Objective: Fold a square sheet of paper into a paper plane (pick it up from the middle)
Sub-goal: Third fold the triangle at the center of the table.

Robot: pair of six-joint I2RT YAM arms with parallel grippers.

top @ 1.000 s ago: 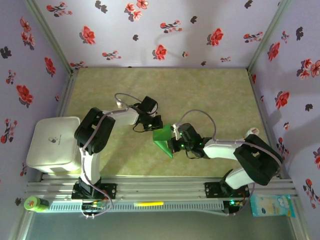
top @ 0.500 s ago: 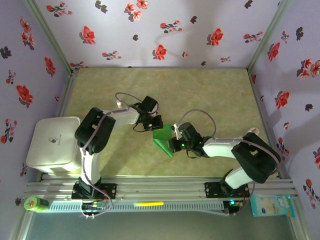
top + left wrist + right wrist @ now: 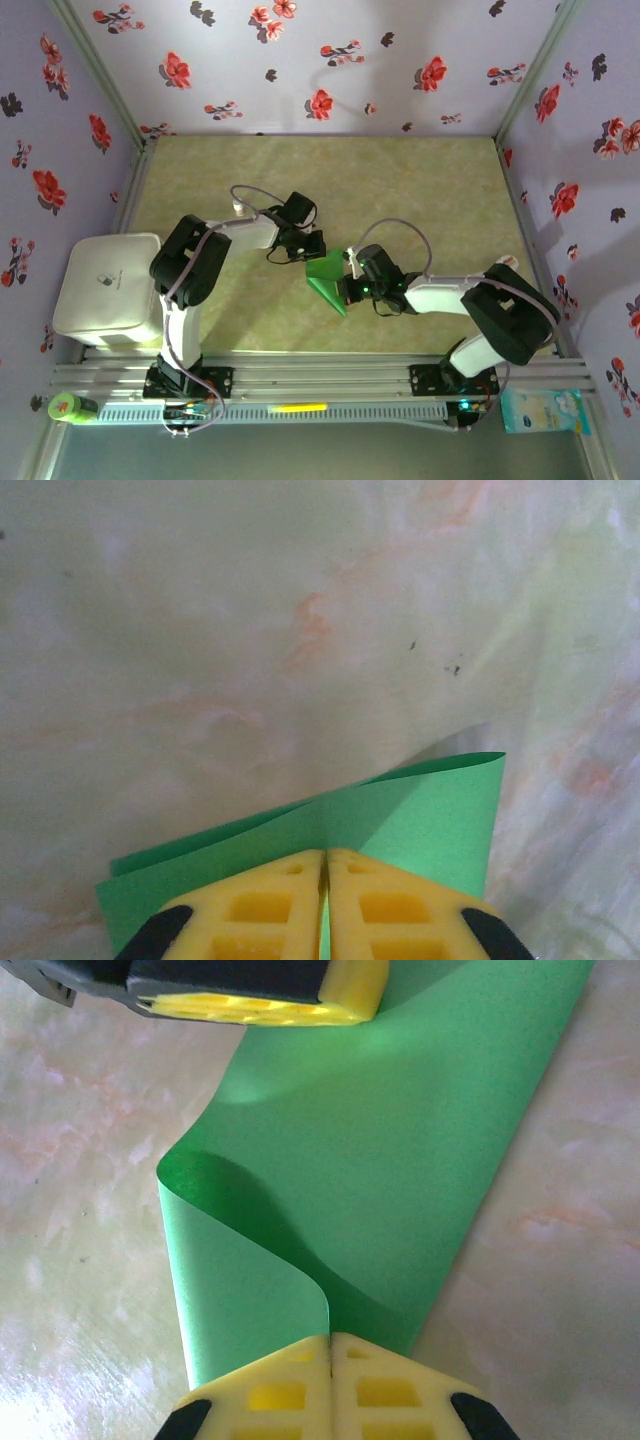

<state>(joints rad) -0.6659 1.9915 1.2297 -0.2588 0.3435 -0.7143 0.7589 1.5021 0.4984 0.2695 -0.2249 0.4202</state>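
The table (image 3: pixel 400 190) is a pale, yellowy green, with faint orange smudges like marble when you look up close. Walls (image 3: pixel 300 60) stand on three sides of it, light purple with red and dark flowers all over (it looks like a little room made of wrapping paper). A silver rail (image 3: pixel 320 375) runs along the near edge, where the two arms are fixed.

The green paper (image 3: pixel 325 280) is near the middle of the table, a bit toward the front, between the two arms. It is bent and curved, not flat.

The left gripper (image 3: pixel 308 250) has its yellow fingers (image 3: pixel 270 910) pressed tight together, with an edge of the paper pinched between them. The right gripper (image 3: pixel 345 285) is squeezed closed too, and it holds the paper at the other side, where the sheet curls over into a soft loop.

A white box (image 3: pixel 105 290) sits at the left edge of the table. Down in front of the rail lie a small green bottle (image 3: pixel 65 407) on the left and a pale blue packet (image 3: pixel 545 410) on the right.
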